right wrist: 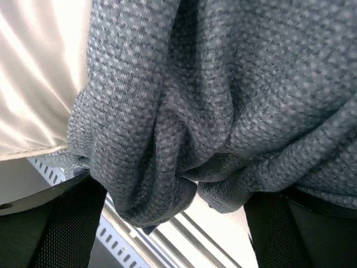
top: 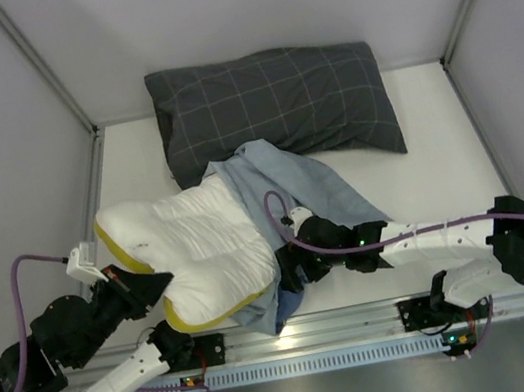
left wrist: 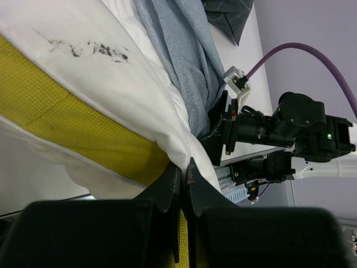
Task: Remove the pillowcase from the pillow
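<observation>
1. Near the counter's (top: 432,125) front-left corner: plump white rectangular pillow with yellow piping (top: 198,238).
2. Trailing off it toward centre: blue-grey cloth pillowcase (top: 291,186).
3. Left pincer (left wrist: 181,167) together, pinching pillow edge.
4. Right pincer (right wrist: 167,195) clamped on bunched pillowcase.

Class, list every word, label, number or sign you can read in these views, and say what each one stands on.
No text can be read in any view.
On the pillow, dark marks: too smudged to read, and they may not be letters at all.
No print shows on the pillowcase or on the dark grey checked pillow.
</observation>
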